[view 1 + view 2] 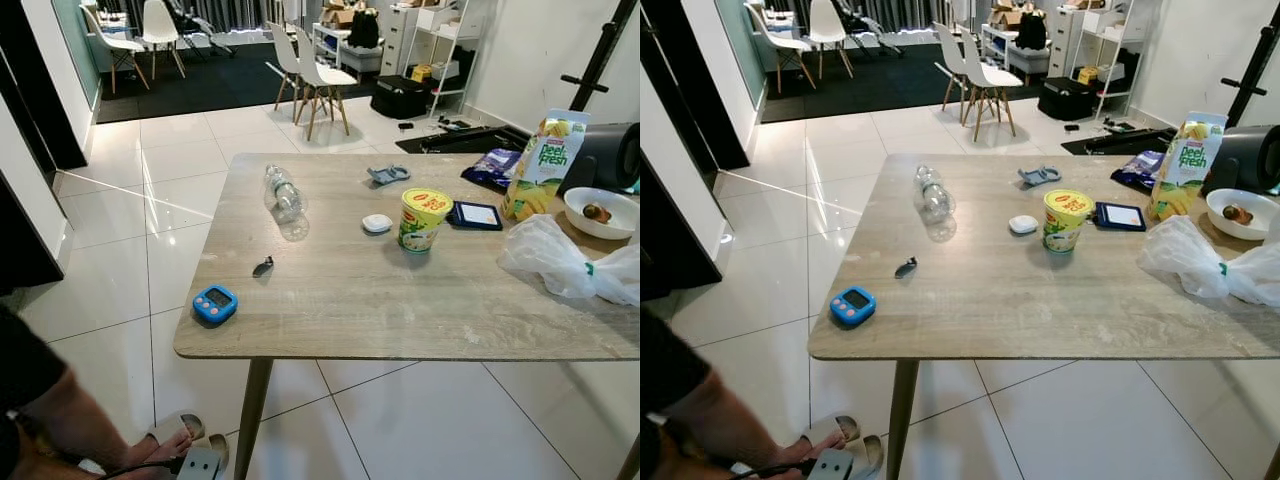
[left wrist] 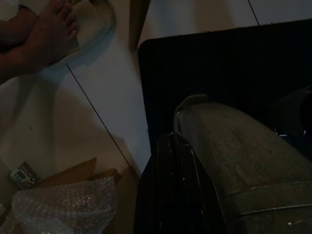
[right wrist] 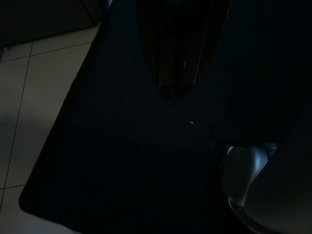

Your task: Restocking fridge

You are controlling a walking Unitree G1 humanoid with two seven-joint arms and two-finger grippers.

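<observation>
Juice carton (image 1: 546, 162): stands upright at the far right of the surface (image 1: 340, 300), yellow and green, just left of a white bowl (image 1: 600, 212) with something dark in it.
Water bottle (image 1: 284, 193): clear plastic, lying on its side toward the far left of the surface, well apart from the carton.
Yellow cup (image 1: 423, 218): a lidded cup standing upright near the middle, between the bottle and the carton, with a small white case (image 1: 377, 223) just to its left.
Other things on the surface: a blue timer (image 1: 214, 303) near the near-left edge, a white plastic bag (image 1: 565, 260) at the right, a dark blue packet (image 1: 492, 165) at the far right.
Fridge: I cannot see one from here, so I cannot tell how far the restocking has got.
Left hand (image 2: 170, 161): hangs low in shade beside the robot's leg, above a dark mat; I cannot tell whether its fingers are spread or pressed together.
Right hand (image 3: 170, 87): hangs idle over the dark mat; the fingers look pressed together.
Person: a foot in a sandal (image 1: 170, 445) on the floor at the near left.
Doing it well: I judge any reach should favour upright items, since the lying bottle could roll.
</observation>
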